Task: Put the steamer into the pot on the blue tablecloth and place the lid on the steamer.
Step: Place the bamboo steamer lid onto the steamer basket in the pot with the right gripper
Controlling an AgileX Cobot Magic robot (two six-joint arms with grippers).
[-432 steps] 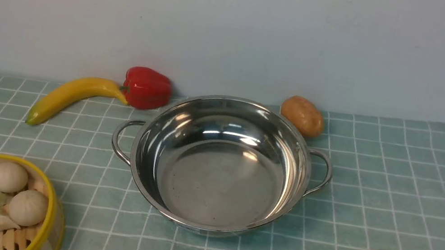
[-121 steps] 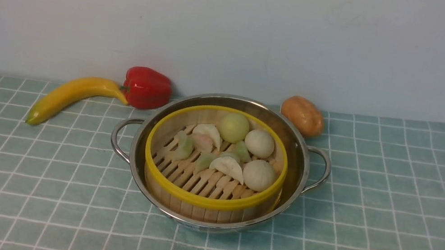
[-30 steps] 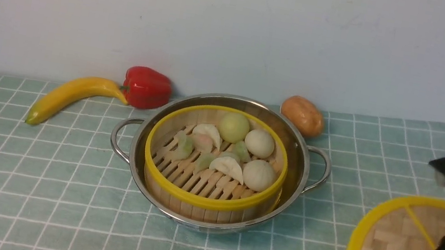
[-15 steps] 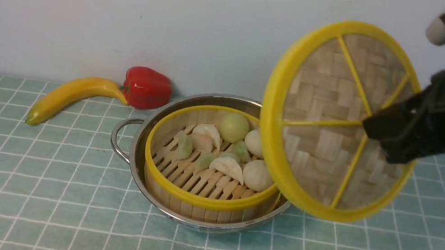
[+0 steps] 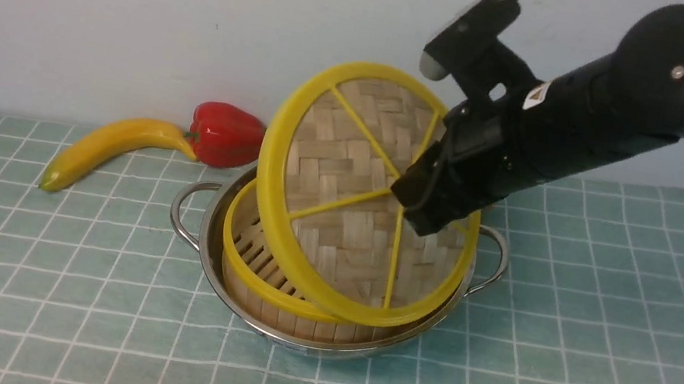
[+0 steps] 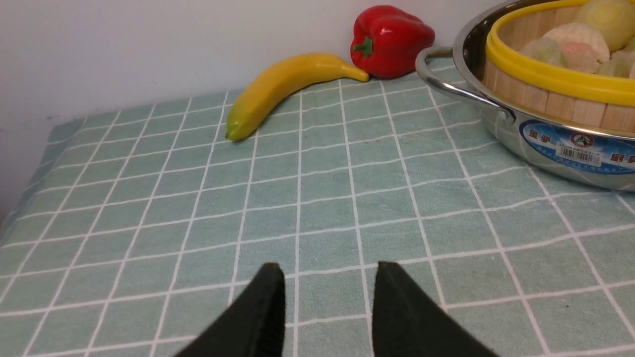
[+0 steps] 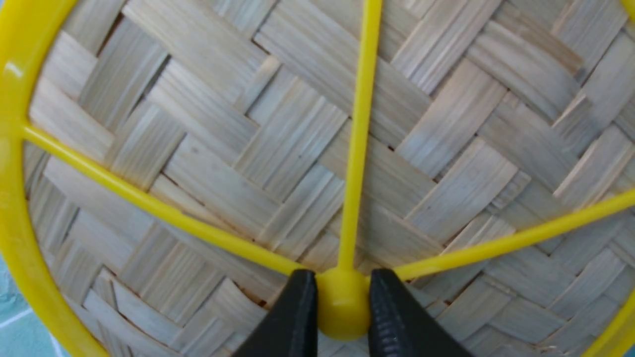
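1. Left gripper [image 6: 330, 270]: spread, empty, near-left, out of yr way.
2. Steamer [image 5: 242, 276]: in pot [image 5: 314, 348], ctr of tablecloth [image 5: 52, 281].
3. Lid [image 5: 344, 178]: tilted over steamer, near edge lowest.
4. Right gripper [image 7: 341, 280]: pinching lid's knob [image 7: 342, 312], hence tilt.

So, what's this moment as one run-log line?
right gripper: shut on lid | lid: tilted above steamer | steamer: in pot | left gripper: open

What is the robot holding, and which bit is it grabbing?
The right gripper holds the lid by its yellow centre knob, squeezed between the fingers. The left gripper holds nothing.
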